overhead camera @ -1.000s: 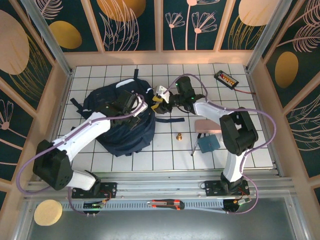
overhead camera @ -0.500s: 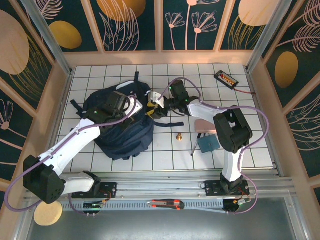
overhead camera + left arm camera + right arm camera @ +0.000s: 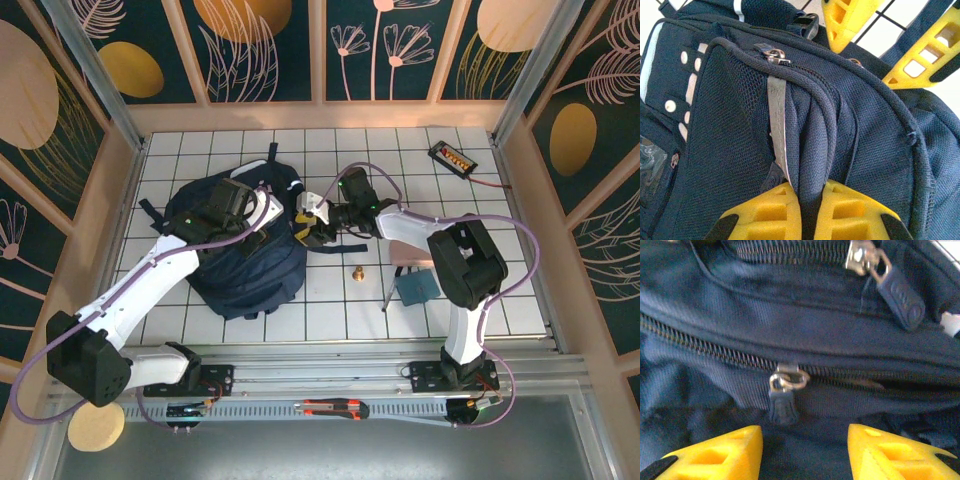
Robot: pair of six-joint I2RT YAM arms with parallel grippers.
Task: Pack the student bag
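The student bag [image 3: 245,275] lies toward nine o'clock on the tiled table [image 3: 322,312], left gripper [image 3: 807,196] pinching a fold of its fabric, right gripper [image 3: 804,433] spread apart over a zipper pull [image 3: 783,401] at its three o'clock side.

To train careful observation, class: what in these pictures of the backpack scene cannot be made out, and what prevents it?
Inside of the student bag: top view, covered by its own fabric.
Small brass item: top view, too small to identify.
Marking on the upper zipper pull: right wrist view, blurred.
Fold pinched by the left fingers: left wrist view, cut off by the bottom edge.
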